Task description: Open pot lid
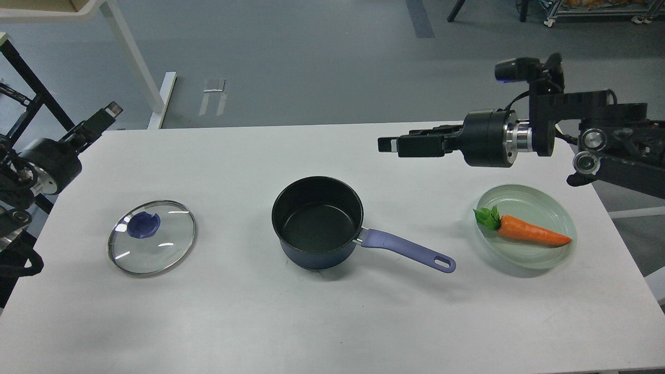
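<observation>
The dark-blue pot (pixel 317 221) stands uncovered at the table's middle, black inside, its lavender handle (pixel 405 248) pointing right and toward me. The glass lid (pixel 151 236) lies flat on the table to the pot's left, purple knob up. My right gripper (pixel 389 144) hangs in the air above the table's far right, pointing left, fingers wide open and empty, well clear of the handle. My left gripper (pixel 106 113) is drawn back past the table's left edge, pointing up and away, clear of the lid; its fingers cannot be told apart.
A pale-green glass plate (pixel 556 208) with a carrot (pixel 532 234) sits at the right, below my right arm. White table (pixel 311 322) edges run on all sides. A black rack stands at far left.
</observation>
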{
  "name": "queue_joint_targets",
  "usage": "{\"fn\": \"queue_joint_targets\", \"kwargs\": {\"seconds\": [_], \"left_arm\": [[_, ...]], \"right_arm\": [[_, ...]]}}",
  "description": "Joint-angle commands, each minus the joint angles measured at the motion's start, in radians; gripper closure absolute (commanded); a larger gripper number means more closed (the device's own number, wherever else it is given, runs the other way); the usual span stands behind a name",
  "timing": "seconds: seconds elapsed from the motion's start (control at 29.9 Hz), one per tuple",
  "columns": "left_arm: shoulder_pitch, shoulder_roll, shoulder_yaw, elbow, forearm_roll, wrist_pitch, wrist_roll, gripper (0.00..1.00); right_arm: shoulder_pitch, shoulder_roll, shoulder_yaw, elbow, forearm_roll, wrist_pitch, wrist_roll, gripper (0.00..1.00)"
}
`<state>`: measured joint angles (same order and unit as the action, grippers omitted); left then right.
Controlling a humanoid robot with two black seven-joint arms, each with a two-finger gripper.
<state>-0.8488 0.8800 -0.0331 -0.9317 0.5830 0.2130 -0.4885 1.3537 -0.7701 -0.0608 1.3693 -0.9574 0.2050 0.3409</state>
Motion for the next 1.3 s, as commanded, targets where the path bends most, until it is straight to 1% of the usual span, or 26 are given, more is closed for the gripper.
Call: {"fn": "queue_joint_targets", "kwargs": {"seconds": [0.0, 0.1, 0.17, 0.23, 0.4, 0.47, 0.6, 0.74, 0.87, 1.04, 1.07, 1.17, 1.27], "left_arm": [[-0.027, -0.047, -0.019, 0.004, -0.159, -0.018, 0.000, 0.01], [-0.036, -0.096, -0.040, 0.049, -0.230, -0.026, 0.000, 0.01], [-0.046, -0.147, -0.066, 0.079, -0.262, -0.026, 0.000, 0.01], [-0.050, -0.211, -0.102, 0.111, -0.296, -0.026, 0.000, 0.01], [-0.047, -0.322, -0.197, 0.200, -0.422, -0.032, 0.000, 0.01], [-0.047, -0.337, -0.220, 0.212, -0.492, -0.064, 0.000, 0.01], [-0.041, -0.348, -0.225, 0.212, -0.610, -0.161, 0.000, 0.01], [-0.038, -0.349, -0.225, 0.212, -0.699, -0.204, 0.000, 0.01], [-0.030, -0.357, -0.226, 0.212, -0.761, -0.237, 0.000, 0.01], [-0.015, -0.365, -0.229, 0.209, -0.841, -0.288, 0.000, 0.01], [-0.007, -0.360, -0.234, 0.203, -0.856, -0.299, 0.000, 0.01], [0.010, -0.352, -0.260, 0.197, -0.873, -0.326, 0.000, 0.01], [0.016, -0.352, -0.274, 0.195, -0.874, -0.339, 0.000, 0.01]], "right_arm": [[-0.108, -0.063, 0.160, -0.015, 0.133, -0.006, 0.000, 0.01], [-0.185, -0.101, 0.243, -0.041, 0.257, -0.009, 0.000, 0.01], [-0.226, -0.104, 0.280, -0.065, 0.391, -0.009, 0.000, 0.01], [-0.248, -0.101, 0.295, -0.090, 0.539, -0.007, 0.000, 0.00], [-0.277, -0.089, 0.295, -0.191, 0.791, -0.009, 0.000, 0.00], [-0.292, -0.080, 0.299, -0.222, 0.882, -0.009, 0.001, 0.00], [-0.315, -0.066, 0.303, -0.279, 1.087, -0.006, 0.001, 0.01], [-0.334, 0.024, 0.332, -0.329, 1.229, -0.006, 0.004, 0.01], [-0.431, 0.087, 0.442, -0.377, 1.299, 0.005, 0.023, 0.02], [-0.596, 0.239, 0.671, -0.433, 1.304, 0.007, 0.020, 0.01], [-0.614, 0.286, 0.706, -0.459, 1.304, 0.008, 0.017, 0.01], [-0.625, 0.394, 0.791, -0.551, 1.304, 0.008, 0.012, 0.01], [-0.625, 0.442, 0.851, -0.627, 1.303, 0.010, 0.009, 0.00]]}}
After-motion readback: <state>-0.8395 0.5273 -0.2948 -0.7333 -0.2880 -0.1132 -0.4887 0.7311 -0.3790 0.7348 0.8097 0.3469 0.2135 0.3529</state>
